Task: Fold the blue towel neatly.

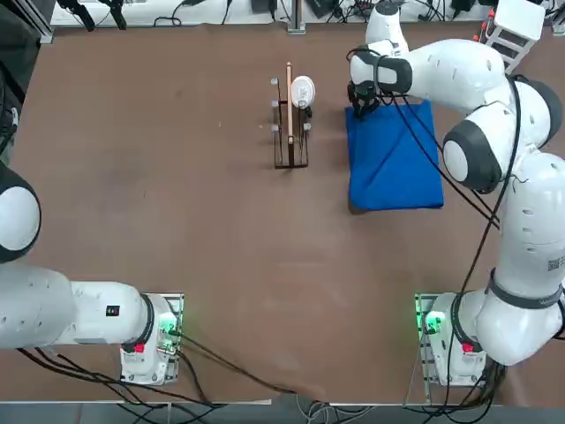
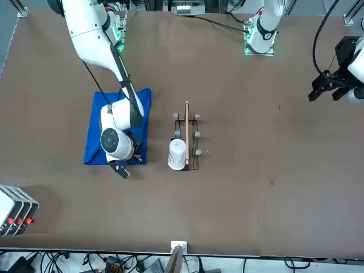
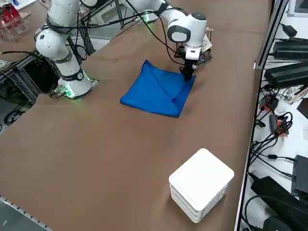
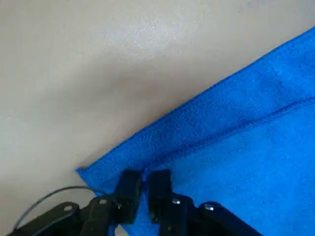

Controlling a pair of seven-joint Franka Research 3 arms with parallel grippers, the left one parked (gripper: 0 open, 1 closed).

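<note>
The blue towel (image 1: 394, 164) lies flat on the brown table, folded over so that a second layer's edge runs across it (image 4: 236, 147). My right gripper (image 1: 360, 108) is low at the towel's far corner, the one nearest the wooden stand. In the wrist view the two black fingers (image 4: 129, 186) stand almost together, pinching the towel's edge close to that corner, with the right gripper (image 4: 144, 179) shut on the cloth. From the side, the right gripper (image 3: 186, 73) points straight down onto the towel (image 3: 156, 89). The white tag is not visible.
A small wooden stand (image 1: 290, 124) with a white round object (image 1: 302, 90) on it stands just left of the towel. A white stacked box (image 3: 201, 183) sits further along the far edge, at the table's right.
</note>
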